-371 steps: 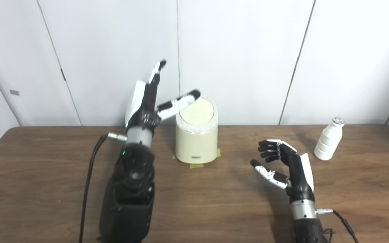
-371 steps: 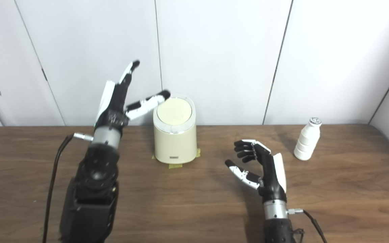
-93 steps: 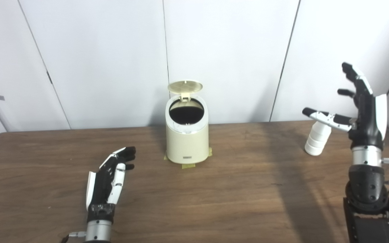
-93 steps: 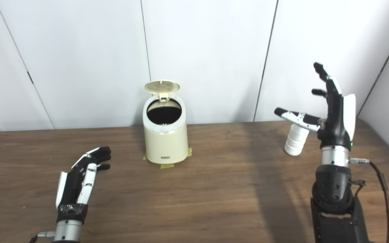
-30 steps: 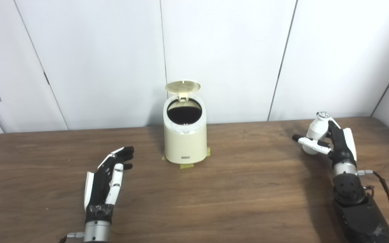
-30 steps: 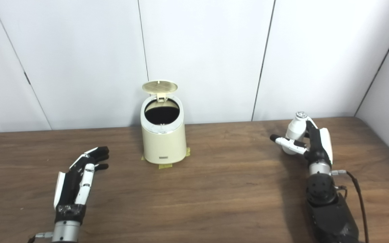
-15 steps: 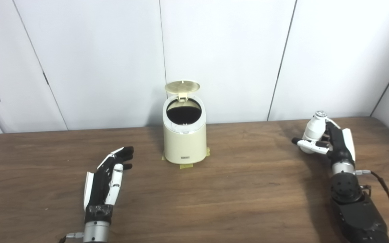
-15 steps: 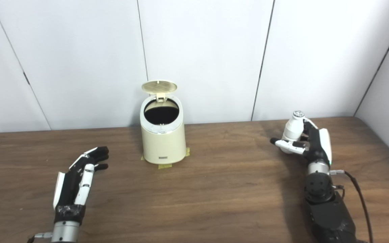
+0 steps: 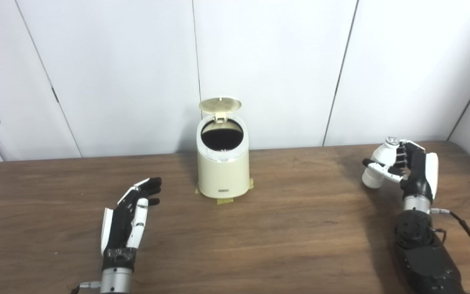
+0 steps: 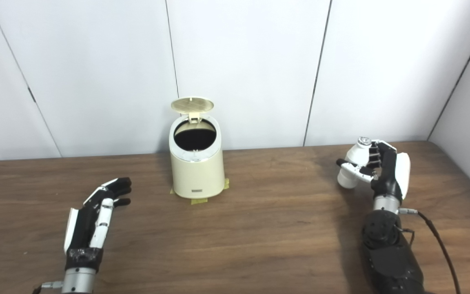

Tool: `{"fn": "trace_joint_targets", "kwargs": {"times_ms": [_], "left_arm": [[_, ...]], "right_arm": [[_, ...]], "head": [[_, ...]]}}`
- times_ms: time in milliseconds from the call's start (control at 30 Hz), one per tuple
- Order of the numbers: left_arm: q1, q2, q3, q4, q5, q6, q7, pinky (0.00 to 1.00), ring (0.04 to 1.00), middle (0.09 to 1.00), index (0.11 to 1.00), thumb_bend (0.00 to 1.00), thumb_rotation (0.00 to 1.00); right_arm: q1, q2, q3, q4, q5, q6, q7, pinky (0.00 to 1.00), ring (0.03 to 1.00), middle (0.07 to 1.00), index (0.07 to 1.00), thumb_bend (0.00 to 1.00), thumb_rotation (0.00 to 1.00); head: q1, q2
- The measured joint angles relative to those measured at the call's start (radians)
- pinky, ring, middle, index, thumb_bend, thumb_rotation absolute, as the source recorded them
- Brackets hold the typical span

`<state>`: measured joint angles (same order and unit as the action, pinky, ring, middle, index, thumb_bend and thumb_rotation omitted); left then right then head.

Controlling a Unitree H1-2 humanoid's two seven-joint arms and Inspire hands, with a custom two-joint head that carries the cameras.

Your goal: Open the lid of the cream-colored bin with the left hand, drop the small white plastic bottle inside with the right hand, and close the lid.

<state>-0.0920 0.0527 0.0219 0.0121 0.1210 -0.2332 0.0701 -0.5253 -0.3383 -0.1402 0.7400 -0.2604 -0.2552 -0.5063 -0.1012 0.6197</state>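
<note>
bin [image 9: 222,171] mid-table, bottle [image 9: 375,169] far right

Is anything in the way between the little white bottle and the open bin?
Nothing visible is. The right hand holds the white bottle at the right; bare table lies between it and the cream bin, whose lid stands open.

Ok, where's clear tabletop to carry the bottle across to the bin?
Bare table runs between the right robot hand, shut on the bottle, and the bin, whose lid stands open. More bare wood lies in front. Only the resting left robot hand crowds the bin's other side.
</note>
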Motion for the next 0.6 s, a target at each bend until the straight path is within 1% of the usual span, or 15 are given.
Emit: {"fn": "trace_joint_targets", "kwargs": {"times_ms": [67, 167, 300, 400, 500, 600], "left_arm": [[0.0, 0.0, 0.0, 0.0, 0.0, 0.0, 0.0, 0.69, 0.769, 0.769, 0.75, 0.16, 0.79], [0.0, 0.0, 0.0, 0.0, 0.0, 0.0, 0.0, 0.69, 0.77, 0.77, 0.749, 0.15, 0.79], [0.0, 0.0, -0.001, 0.0, 0.001, 0.0, 0.001, 0.69, 0.766, 0.767, 0.747, 0.14, 0.76], [0.0, 0.0, -0.002, 0.001, 0.002, 0.0, 0.001, 0.7, 0.768, 0.769, 0.75, 0.13, 0.74], [-0.002, -0.001, -0.003, 0.001, 0.003, 0.0, 0.001, 0.7, 0.767, 0.769, 0.751, 0.13, 0.74], [-0.001, 0.0, -0.004, 0.001, 0.009, 0.0, 0.003, 0.69, 0.762, 0.765, 0.747, 0.14, 0.75]], "right_arm": [[0.0, 0.0, 0.003, -0.003, -0.002, -0.001, -0.001, 0.33, 0.405, 0.496, 0.508, 0.52, 0.0], [0.002, 0.001, 0.004, -0.026, -0.001, -0.005, 0.0, 0.35, 0.415, 0.496, 0.512, 0.52, 0.0], [0.006, 0.004, 0.021, -0.071, 0.001, -0.076, 0.009, 0.35, 0.408, 0.495, 0.527, 0.51, 0.0], [0.01, 0.014, 0.037, -0.127, -0.005, -0.086, 0.02, 0.35, 0.403, 0.492, 0.535, 0.51, 0.0], [0.011, 0.022, 0.048, -0.159, -0.002, -0.102, 0.046, 0.36, 0.408, 0.495, 0.529, 0.51, 0.0], [0.021, 0.037, 0.055, -0.221, 0.019, -0.118, 0.082, 0.36, 0.41, 0.5, 0.519, 0.51, 0.0]], "head": [[0.0, 0.0], [0.0, -0.002], [0.0, -0.002], [-0.002, -0.005], [0.0, -0.006], [0.002, -0.008]]}}
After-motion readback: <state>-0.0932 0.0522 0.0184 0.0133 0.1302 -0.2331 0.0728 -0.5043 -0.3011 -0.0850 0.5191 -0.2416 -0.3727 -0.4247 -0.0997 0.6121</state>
